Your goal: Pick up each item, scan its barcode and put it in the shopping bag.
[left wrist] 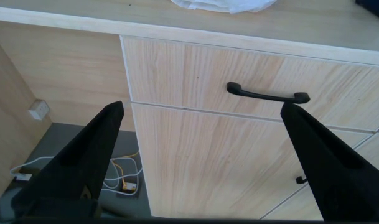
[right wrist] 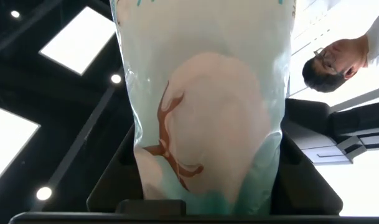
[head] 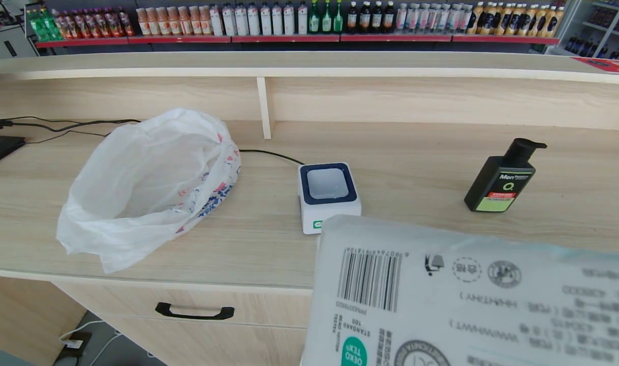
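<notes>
A large white soft pack (head: 467,295) hangs close to the head camera at the lower right, its barcode (head: 369,278) turned up toward that camera. My right gripper (right wrist: 205,155) is shut on this pack (right wrist: 208,106), with a dark finger on each side. The white and blue scanner (head: 328,195) sits mid-counter, just beyond the pack's far edge. The white shopping bag (head: 147,183) lies open on the counter to the scanner's left. A black pump bottle (head: 501,180) stands upright at the right. My left gripper (left wrist: 201,109) is open and holds nothing, low in front of the drawers.
A raised wooden ledge (head: 309,63) runs along the back of the counter (head: 416,162). A black cable (head: 271,152) leads from the scanner toward the bag. A black drawer handle (left wrist: 267,94) is below the counter's front edge. Bottles fill the shelves behind.
</notes>
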Robot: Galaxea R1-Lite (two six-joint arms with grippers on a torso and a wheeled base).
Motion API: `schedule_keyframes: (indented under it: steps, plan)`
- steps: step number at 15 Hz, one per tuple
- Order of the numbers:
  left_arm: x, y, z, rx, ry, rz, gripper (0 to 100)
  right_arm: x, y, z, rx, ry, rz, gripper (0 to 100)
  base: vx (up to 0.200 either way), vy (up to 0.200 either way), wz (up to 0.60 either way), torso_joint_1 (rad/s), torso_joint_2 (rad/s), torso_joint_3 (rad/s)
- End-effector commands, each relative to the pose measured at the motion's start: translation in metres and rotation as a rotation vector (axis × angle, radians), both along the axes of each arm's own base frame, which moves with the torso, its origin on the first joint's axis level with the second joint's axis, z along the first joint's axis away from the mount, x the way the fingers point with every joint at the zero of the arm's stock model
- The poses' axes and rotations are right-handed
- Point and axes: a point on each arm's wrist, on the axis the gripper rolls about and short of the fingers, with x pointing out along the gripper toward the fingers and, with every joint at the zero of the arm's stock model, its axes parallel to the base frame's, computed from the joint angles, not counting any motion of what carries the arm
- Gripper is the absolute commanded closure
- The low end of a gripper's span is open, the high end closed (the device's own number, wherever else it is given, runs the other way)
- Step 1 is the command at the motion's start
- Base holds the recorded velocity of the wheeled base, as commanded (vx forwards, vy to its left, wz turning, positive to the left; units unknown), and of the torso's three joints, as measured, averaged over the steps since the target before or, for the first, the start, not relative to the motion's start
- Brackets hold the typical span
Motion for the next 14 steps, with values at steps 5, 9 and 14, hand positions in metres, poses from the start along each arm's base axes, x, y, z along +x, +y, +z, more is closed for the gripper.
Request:
schedule_keyframes:
  steps: [5, 9, 14]
  plan:
    - [0.000, 0.000, 0.000, 0.000, 0.000, 0.000, 0, -0.002, -0.004, -0.013, -0.015, 0.063, 0.022, 100, 0.000, 0.000, 0.00, 0.000, 0.00, 0.000]
    - [0.000, 0.000, 0.000, 0.000, 0.000, 0.000, 0, -0.008, -0.013, -0.013, 0.004, 0.111, 0.049, 100, 0.000, 0.000, 0.00, 0.000, 0.00, 0.000]
    - [0.000, 0.000, 0.000, 0.000, 0.000, 0.000, 0, -0.010, -0.017, -0.020, -0.017, 0.123, 0.047, 100, 0.000, 0.000, 0.00, 0.000, 0.00, 0.000]
